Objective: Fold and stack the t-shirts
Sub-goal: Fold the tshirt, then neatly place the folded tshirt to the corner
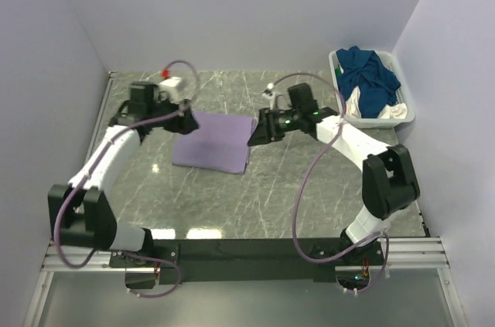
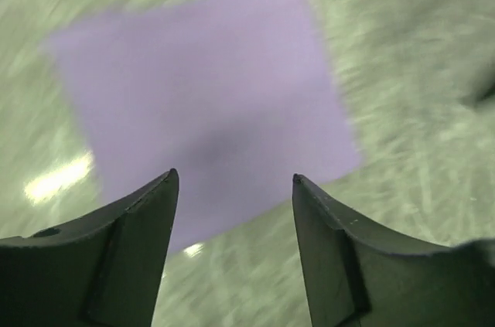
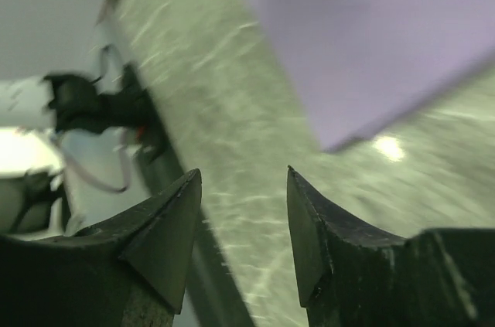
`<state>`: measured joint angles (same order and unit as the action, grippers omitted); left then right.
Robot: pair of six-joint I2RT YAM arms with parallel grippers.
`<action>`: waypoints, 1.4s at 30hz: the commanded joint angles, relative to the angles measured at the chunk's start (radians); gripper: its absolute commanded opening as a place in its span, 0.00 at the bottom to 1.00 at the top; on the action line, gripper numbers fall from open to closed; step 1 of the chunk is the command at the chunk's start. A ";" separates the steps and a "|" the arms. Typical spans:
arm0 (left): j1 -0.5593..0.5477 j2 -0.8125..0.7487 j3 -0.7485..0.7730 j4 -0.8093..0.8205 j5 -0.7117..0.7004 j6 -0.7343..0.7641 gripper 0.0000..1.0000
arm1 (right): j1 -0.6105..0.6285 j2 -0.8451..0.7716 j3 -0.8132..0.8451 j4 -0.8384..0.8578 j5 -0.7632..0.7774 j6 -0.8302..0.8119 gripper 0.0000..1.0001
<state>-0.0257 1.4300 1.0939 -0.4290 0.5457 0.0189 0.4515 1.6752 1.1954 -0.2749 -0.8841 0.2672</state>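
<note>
Legible markings: none; no text, label, brand, number or sign can be read on the lilac t-shirt [image 1: 213, 140], the dark teal t-shirt [image 1: 371, 72], the white basket [image 1: 383, 124], the counter [image 1: 232, 203], the left claw [image 2: 233, 175] or the right claw [image 3: 244, 170].

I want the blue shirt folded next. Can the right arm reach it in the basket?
Probably yes: the blue shirt lies on top in the open basket beside the right arm, nothing between them.
</note>
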 commanded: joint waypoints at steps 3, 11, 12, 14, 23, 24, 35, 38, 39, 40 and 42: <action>-0.304 -0.022 0.004 0.015 -0.410 -0.178 0.63 | -0.138 -0.043 -0.002 -0.152 0.152 -0.141 0.57; -0.528 0.140 0.013 0.044 -0.622 -0.376 0.56 | -0.180 -0.083 -0.033 -0.136 0.183 -0.129 0.66; -0.530 0.162 0.023 0.038 -0.628 -0.385 0.57 | -0.183 -0.083 -0.033 -0.138 0.186 -0.129 0.66; -0.530 0.222 0.038 0.027 -0.639 -0.402 0.59 | -0.185 -0.080 -0.031 -0.139 0.189 -0.134 0.66; -0.458 0.435 0.096 0.009 -0.630 -0.405 0.60 | -0.208 -0.054 -0.023 -0.153 0.188 -0.138 0.66; -0.436 0.449 0.103 -0.005 -0.619 -0.410 0.59 | -0.215 -0.048 -0.023 -0.156 0.191 -0.138 0.66; -0.088 0.570 0.222 -0.079 -0.593 -0.375 0.59 | -0.251 -0.008 -0.014 -0.164 0.166 -0.140 0.66; -0.014 0.621 0.285 -0.106 -0.584 -0.379 0.59 | -0.258 0.004 -0.008 -0.167 0.165 -0.141 0.66; 0.003 0.633 0.300 -0.109 -0.579 -0.390 0.59 | -0.260 0.009 -0.003 -0.168 0.165 -0.141 0.66; 0.024 0.662 0.334 -0.122 -0.576 -0.398 0.58 | -0.261 0.014 0.000 -0.170 0.163 -0.143 0.66; 0.078 0.691 0.366 -0.131 -0.564 -0.434 0.58 | -0.264 0.027 0.007 -0.173 0.163 -0.145 0.66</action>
<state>-0.0109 2.0319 1.4479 -0.4679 0.0059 -0.3897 0.2005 1.6928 1.1690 -0.4416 -0.7044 0.1390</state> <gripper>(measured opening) 0.580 0.656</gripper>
